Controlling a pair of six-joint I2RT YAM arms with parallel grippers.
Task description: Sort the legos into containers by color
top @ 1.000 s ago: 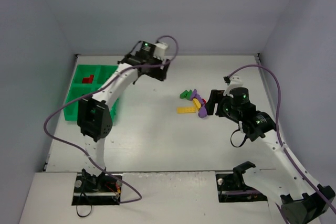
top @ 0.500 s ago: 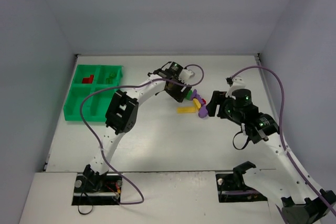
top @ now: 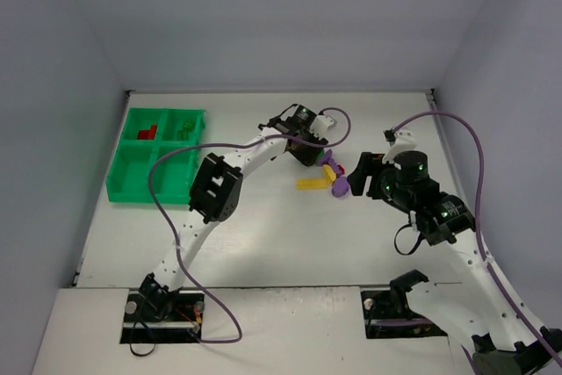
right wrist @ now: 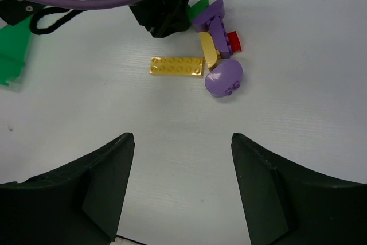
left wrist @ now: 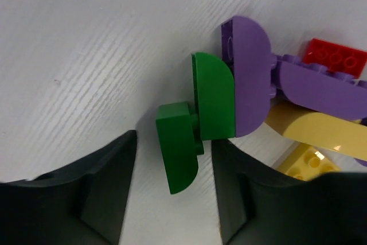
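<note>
I'm holding the left gripper [left wrist: 174, 140] low over the loose pile mid-table, fingers [left wrist: 86, 199] spread and straddling a small green curved plastic brick [left wrist: 178, 156]; I'm not seeing them pinch it. That brick is touching a second green curved brick [left wrist: 215, 98], which is lying against a purple curved brick [left wrist: 249, 78]. A red studded brick [left wrist: 335, 55] is sitting at the pile's edge. I'm hovering the right gripper [right wrist: 182, 137] just right of the pile, fingers wide, gripping nothing. A flat yellow plate [right wrist: 177, 65] is lying on the pile's near side. The bright green four-compartment plastic tray [top: 145, 197] is sitting far left, a red brick [top: 147, 132] lying in its far-left compartment.
</note>
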